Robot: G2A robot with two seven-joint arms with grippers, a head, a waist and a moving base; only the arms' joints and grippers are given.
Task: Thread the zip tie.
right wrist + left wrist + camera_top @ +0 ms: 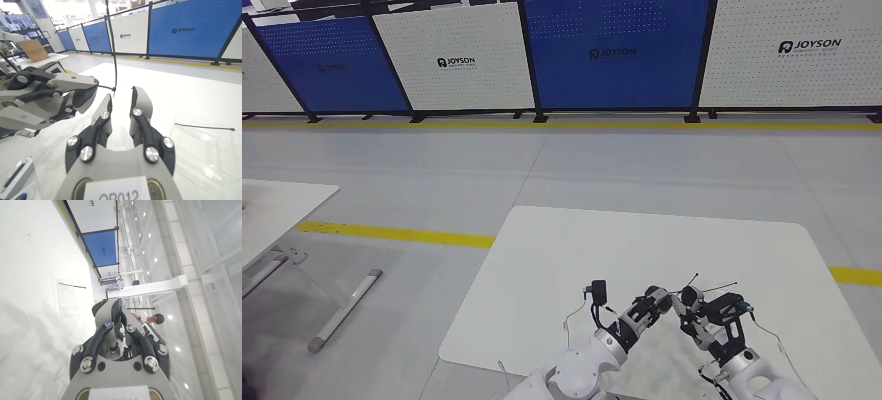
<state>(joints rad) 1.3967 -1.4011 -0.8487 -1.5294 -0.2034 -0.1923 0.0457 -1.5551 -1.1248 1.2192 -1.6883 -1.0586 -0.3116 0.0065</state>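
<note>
A black zip tie is held above the white table. Its small head sits just off the tips of my left gripper, which is shut on the strap beside the head. A long strap rises from the head and a short bit sticks out below it. In the left wrist view my left gripper is closed, and the thin tie runs out past its tips. My right gripper is open right beneath the head, with nothing between its fingers. In the top view both grippers meet over the middle of the table.
A second black zip tie lies on a clear plastic sheet beside my right gripper, also visible as the tie. A white tray with a black stick sits by the table edge. Blue and white fence panels stand far behind.
</note>
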